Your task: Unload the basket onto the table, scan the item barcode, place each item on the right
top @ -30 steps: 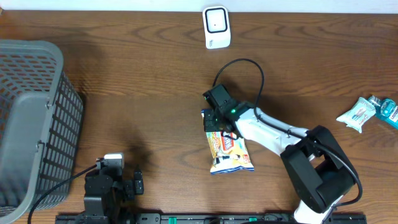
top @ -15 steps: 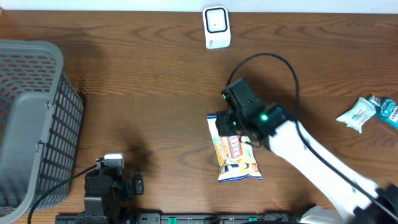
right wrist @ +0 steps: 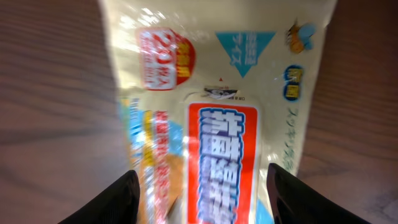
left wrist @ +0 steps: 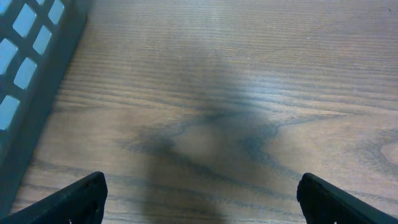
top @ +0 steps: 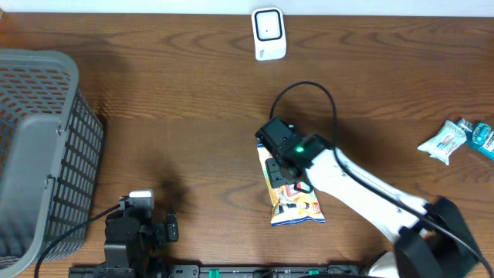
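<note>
Snack packet (right wrist: 217,124) lies flat on the table, label side up, beneath my right gripper (right wrist: 205,193), whose jaws stand spread either side of it, pinching nothing. My left gripper (left wrist: 199,202) hangs wide apart over bare wood. The scanner (top: 268,32) sits well apart at the far edge, so I judge the scan not yet done. The basket (top: 46,66) shows nothing inside.

- The left claw (left wrist: 202,202) has two black fingers (left wrist: 81,198) spread wide apart, one at each bottom corner
- The brown wooden table (left wrist: 267,56) shows between the fingers and far ahead of the claw
- A dark shadow (left wrist: 211,130) lies on the wood just ahead of the claw, in the middle
- A grey basket (left wrist: 31,74) with square holes stands ahead and to the left of the claw, near its left finger
</note>
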